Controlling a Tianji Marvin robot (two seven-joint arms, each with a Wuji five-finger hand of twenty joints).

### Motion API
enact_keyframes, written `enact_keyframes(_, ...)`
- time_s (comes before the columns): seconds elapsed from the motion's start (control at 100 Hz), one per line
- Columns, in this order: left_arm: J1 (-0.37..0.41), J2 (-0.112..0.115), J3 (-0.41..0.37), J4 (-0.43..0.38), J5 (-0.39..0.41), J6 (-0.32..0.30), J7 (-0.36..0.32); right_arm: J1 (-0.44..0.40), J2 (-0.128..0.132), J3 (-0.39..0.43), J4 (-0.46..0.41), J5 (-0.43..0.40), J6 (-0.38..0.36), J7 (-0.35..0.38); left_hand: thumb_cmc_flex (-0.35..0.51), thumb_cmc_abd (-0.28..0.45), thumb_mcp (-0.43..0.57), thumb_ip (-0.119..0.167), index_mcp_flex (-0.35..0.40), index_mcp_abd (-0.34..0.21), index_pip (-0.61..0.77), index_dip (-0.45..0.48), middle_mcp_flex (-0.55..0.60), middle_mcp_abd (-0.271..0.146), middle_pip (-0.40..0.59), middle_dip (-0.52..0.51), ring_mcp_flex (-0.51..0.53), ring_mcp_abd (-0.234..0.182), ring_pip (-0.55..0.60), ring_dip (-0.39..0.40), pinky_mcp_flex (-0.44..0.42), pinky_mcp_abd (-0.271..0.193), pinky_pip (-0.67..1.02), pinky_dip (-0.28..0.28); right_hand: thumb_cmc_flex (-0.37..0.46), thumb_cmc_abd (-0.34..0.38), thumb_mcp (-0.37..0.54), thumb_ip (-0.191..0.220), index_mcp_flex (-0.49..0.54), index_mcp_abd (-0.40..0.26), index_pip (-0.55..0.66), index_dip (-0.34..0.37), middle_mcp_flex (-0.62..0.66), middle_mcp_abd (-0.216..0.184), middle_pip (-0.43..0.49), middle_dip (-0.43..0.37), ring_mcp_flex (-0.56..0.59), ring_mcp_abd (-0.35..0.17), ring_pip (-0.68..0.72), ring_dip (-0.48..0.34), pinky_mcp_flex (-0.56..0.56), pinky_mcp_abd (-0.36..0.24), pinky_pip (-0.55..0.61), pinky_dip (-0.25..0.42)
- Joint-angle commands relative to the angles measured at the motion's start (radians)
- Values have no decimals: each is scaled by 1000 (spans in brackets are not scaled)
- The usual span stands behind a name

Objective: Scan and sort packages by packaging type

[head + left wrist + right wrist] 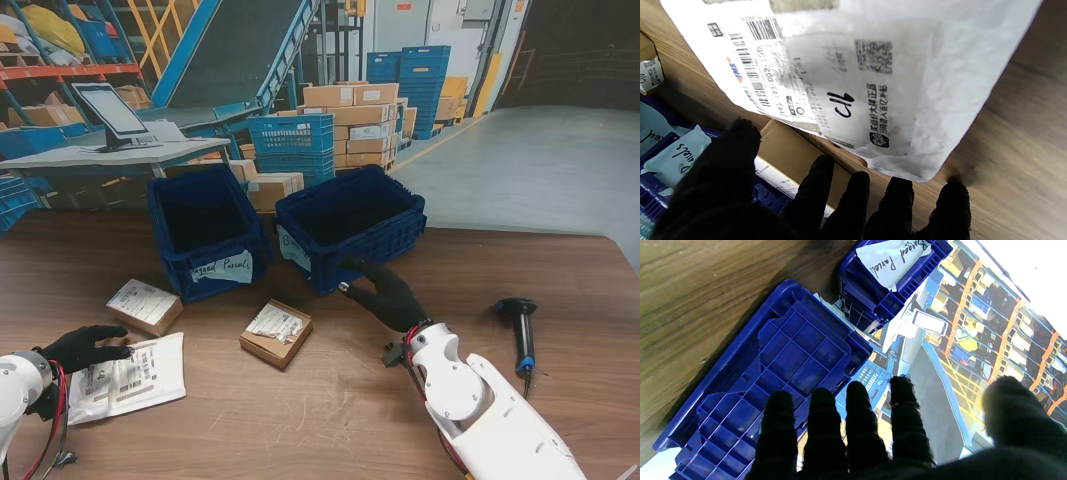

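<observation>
Worktop (330, 420) carrying two blue crates (352, 225), two labelled cartons (276, 333), a white mailer bag (130, 377) and a scanner (521, 330). My left hand (82, 347) rests spread on the bag's edge, grasping nothing; my right hand (388, 293) hovers open just beside the right crate.

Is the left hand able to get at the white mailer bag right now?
Probably yes: the left hand is open at the white mailer bag's edge, with nothing lying on top.

Tilted monitor (112, 112) on grey desk (110, 157); stacked cardboard boxes (360, 125) beyond.
</observation>
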Motion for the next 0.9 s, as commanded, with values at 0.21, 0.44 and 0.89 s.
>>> enact_keyframes(0.21,-45,20,33,40,48,-5,-97,-4,-4,0,-4,4,-7,22,-62,-117,171,-40,-19,41,-28,-17,-23,5,-7,-3,-17,-6,-18,-3,-13,-9,-7,14,-6,20,-11,-4,-24,-12,2,1,6,-13,-2,9,0,-5,1,-2,-8,-2,-13,16)
enact_keyframes(0.44,-67,36,52,50,92,-38,-166,-6,-4,5,-6,6,-3,24,-51,-191,211,-51,22,42,-17,-14,16,0,10,0,5,-4,-9,-3,1,-4,0,10,-1,16,-10,-4,-22,-11,4,2,8,-14,1,11,-2,-5,0,-2,-8,-2,-14,17)
enact_keyframes(0.89,-77,54,95,4,304,-154,-227,-12,-4,14,-16,7,4,22,-76,-288,350,-82,77,32,12,1,91,-17,57,20,75,2,34,19,28,-4,109,1,9,5,-8,-4,-22,-8,5,2,6,-14,4,13,1,-4,1,-2,-7,-1,-15,18)
